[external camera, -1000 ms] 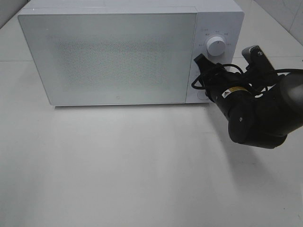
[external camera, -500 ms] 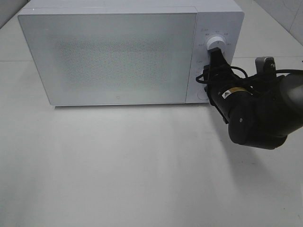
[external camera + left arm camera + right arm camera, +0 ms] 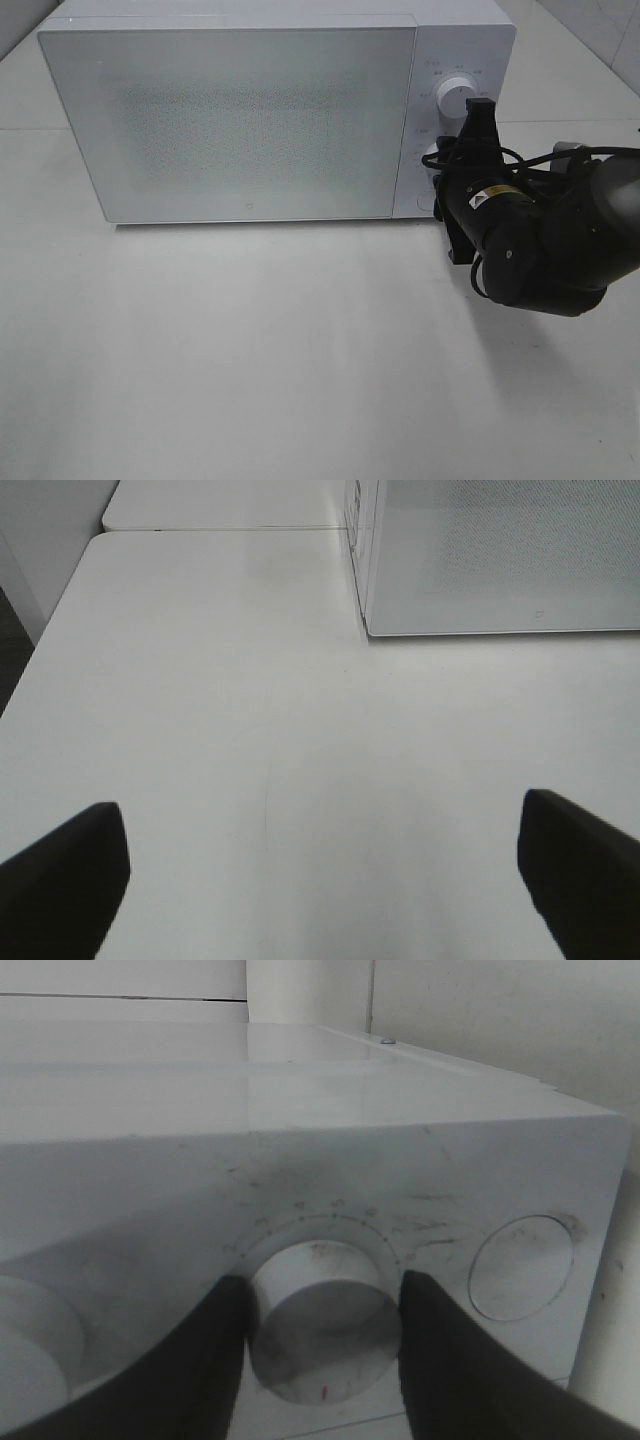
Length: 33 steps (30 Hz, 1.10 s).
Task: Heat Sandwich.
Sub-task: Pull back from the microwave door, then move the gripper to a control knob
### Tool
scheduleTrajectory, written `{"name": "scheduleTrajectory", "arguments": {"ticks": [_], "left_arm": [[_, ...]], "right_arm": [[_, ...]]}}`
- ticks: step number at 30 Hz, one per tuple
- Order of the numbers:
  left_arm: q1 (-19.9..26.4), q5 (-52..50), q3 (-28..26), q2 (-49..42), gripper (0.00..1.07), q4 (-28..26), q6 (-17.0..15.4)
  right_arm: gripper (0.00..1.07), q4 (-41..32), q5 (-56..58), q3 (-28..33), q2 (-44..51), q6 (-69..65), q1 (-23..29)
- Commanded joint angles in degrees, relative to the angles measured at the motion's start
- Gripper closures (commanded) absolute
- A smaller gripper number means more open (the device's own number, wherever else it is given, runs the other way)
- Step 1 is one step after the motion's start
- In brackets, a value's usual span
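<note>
The right gripper has rolled upright from tilted; its black fingers clasp the white microwave's lower round dial; heating seems imminent.

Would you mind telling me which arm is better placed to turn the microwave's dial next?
Right. Its hand straddles the lower dial; the left hand hangs open over bare table.

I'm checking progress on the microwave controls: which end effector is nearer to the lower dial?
Right. The right end effector has its fingers on either side of the lower dial; the left end effector hovers over the table, away from the microwave.
</note>
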State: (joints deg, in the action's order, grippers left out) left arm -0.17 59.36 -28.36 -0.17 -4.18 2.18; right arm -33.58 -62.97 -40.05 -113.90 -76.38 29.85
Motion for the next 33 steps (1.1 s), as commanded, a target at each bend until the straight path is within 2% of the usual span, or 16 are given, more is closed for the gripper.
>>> {"name": "scheduleTrajectory", "arguments": {"ticks": [1,11,16,20,21,22,24,26,27,28,29,31,33], "left_arm": [[-0.1,-0.5,0.1,-1.5,0.05,0.1,0.2],[-0.1,-0.5,0.1,-1.5,0.05,0.1,0.2],[-0.1,-0.5,0.1,-1.5,0.05,0.1,0.2],[-0.1,-0.5,0.1,-1.5,0.05,0.1,0.2],[-0.1,-0.5,0.1,-1.5,0.05,0.1,0.2],[-0.1,-0.5,0.1,-1.5,0.05,0.1,0.2],[-0.1,-0.5,0.1,-1.5,0.05,0.1,0.2],[-0.1,-0.5,0.1,-1.5,0.05,0.1,0.2],[-0.1,-0.5,0.1,-1.5,0.05,0.1,0.2],[-0.1,-0.5,0.1,-1.5,0.05,0.1,0.2],[-0.1,-0.5,0.1,-1.5,0.05,0.1,0.2],[-0.1,-0.5,0.1,-1.5,0.05,0.1,0.2],[-0.1,-0.5,0.1,-1.5,0.05,0.1,0.2]], "right_arm": [[0.99,2.1,-8.9,-1.4,1.0,-0.4,-0.5],[0.94,2.1,-8.8,-1.4,1.0,-0.4,-0.5],[0.85,2.1,-8.8,-1.4,1.0,-0.5,-0.5],[0.68,2.1,-8.8,-1.4,1.0,-0.9,-0.5],[0.68,2.1,-8.8,-1.4,1.0,-0.9,-0.5],[0.60,2.1,-8.8,-1.4,1.0,-1.1,-0.5],[0.53,2.1,-8.8,-1.4,1.0,-1.4,-0.5],[0.49,2.1,-8.8,-1.4,1.0,-1.4,-0.5],[0.41,2.1,-8.8,-1.4,1.0,-1.4,-0.5],[0.37,2.1,-8.8,-1.4,1.0,-1.4,-0.5],[0.37,2.1,-8.8,-1.4,1.0,-1.4,-0.5],[0.29,2.3,-8.8,-1.4,1.0,-1.4,-0.5],[0.28,2.9,-8.8,-1.4,1.0,-1.4,-0.5]]}}
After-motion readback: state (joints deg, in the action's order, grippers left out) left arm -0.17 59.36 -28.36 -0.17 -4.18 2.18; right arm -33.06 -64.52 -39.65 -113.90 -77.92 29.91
